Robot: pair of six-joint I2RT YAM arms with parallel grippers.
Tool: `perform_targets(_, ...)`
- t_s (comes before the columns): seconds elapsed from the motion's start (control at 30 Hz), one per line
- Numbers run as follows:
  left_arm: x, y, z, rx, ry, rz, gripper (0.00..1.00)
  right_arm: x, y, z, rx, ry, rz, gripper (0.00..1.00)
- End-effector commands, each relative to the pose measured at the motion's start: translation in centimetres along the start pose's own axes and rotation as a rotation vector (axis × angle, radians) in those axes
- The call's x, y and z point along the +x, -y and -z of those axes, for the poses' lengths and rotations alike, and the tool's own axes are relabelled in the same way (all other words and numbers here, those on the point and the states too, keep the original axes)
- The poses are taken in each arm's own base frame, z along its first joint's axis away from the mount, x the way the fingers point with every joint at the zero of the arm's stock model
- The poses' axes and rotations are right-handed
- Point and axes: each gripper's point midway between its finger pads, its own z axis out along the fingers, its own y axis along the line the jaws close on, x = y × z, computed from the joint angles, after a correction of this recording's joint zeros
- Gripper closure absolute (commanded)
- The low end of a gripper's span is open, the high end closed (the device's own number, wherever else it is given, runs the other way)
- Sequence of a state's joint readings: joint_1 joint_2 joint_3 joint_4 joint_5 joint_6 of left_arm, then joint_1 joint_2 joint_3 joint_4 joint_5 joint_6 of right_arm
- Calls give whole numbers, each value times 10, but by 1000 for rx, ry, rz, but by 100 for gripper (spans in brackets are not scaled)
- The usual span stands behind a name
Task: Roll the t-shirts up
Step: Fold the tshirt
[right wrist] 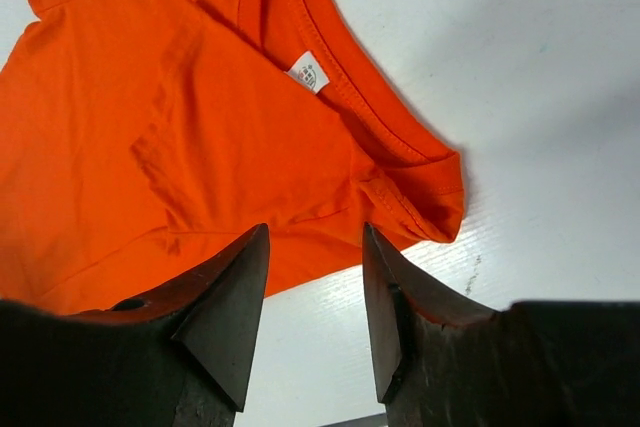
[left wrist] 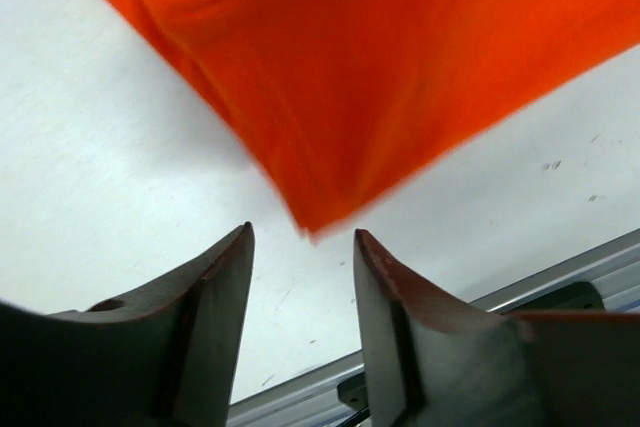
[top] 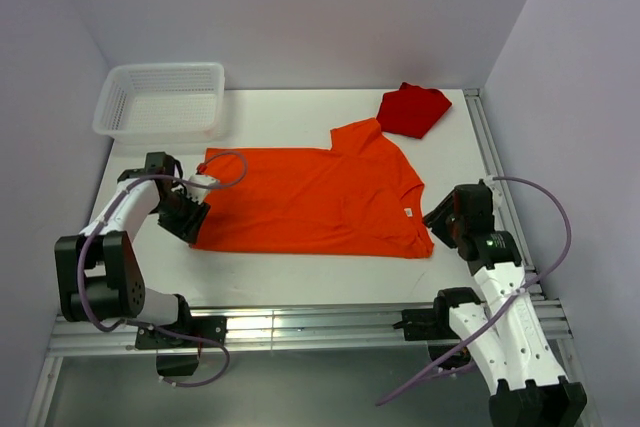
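so, the orange shirt lies spread flat, seemingly ready for rolling; left claw and right claw sit at opposite ends, both apart, empty.

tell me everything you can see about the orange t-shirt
The orange t-shirt lies flat on the white table, sideways, with its collar toward the right arm and its hem toward the left. It is soft, bright orange knit cloth with a small white label inside the neck. One sleeve sticks out on the far side; the near one looks folded in. The left gripper and right gripper stand open at its ends, neither holding it.
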State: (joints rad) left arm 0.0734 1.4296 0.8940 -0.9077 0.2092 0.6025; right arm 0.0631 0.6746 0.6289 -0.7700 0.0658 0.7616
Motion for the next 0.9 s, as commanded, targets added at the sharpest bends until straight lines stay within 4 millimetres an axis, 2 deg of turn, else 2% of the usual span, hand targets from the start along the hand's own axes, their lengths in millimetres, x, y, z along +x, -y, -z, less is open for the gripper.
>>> perform_targets(0.0,1,-4,18,-43,12,-47,47,-11,-4,7,3,34,7,50)
perform_targets(0.07,-3,-7,27,-64,26,-56,45,-19,-11,3,8,37,18,49)
perform_targets(0.17,-20,-15,40,-88,67,-56,43,-29,-27,-8,-9,30,40,48)
perform_targets(0.2,-33,-21,48,-109,100,-47,42,-34,-31,-11,-13,35,53,48)
perform_targets(0.23,-39,-27,47,-115,98,-37,41,-37,-35,-21,0,24,64,48)
perform_targets(0.27,-56,-36,56,-144,140,-36,41,-46,-43,-22,-4,39,72,48)
perform_targets(0.33,-75,-45,53,-131,158,-5,41,-54,-50,-36,21,22,104,48)
perform_targets(0.37,-85,-50,53,-133,175,9,41,-68,-63,-36,5,46,109,48)
perform_targets(0.4,-108,-63,55,-144,221,36,42,-71,-68,-50,13,29,132,48)
perform_targets(0.43,-120,-68,56,-145,243,47,42,-75,-74,-55,11,24,143,48)
perform_targets(0.47,-138,-77,64,-162,288,49,42,-91,-90,-55,-11,45,161,48)
perform_targets(0.5,-152,-85,56,-158,313,63,42,-91,-94,-71,-1,22,172,48)
perform_targets(0.53,-163,-91,56,-165,341,65,42,-105,-108,-73,-20,45,175,48)
perform_targets(0.57,-176,-97,60,-179,376,70,42,-110,-114,-79,-24,46,192,48)
perform_targets(0.6,-189,-105,53,-190,404,62,42,-109,-119,-97,-19,17,201,48)
perform_targets(0.63,-197,-109,53,-199,424,62,42,-112,-124,-105,-25,12,205,49)
perform_targets(0.67,-206,-113,53,-210,446,60,42,-124,-139,-108,-51,29,214,49)
perform_targets(0.7,-218,-119,49,-223,477,53,42,-121,-139,-128,-30,1,219,50)
perform_targets(0.73,-223,-122,46,-228,485,52,42,-133,-153,-131,-52,21,222,50)
perform_targets(0.77,-230,-126,46,-241,496,45,42,-135,-157,-138,-54,17,228,50)
perform_targets(0.8,-234,-127,34,-240,483,41,42,-131,-156,-156,-41,-9,234,50)
perform_targets(0.83,-238,-131,30,-258,486,35,42,-141,-168,-159,-59,5,234,50)
perform_targets(0.87,-242,-133,27,-268,486,31,42,-143,-171,-166,-60,1,240,50)
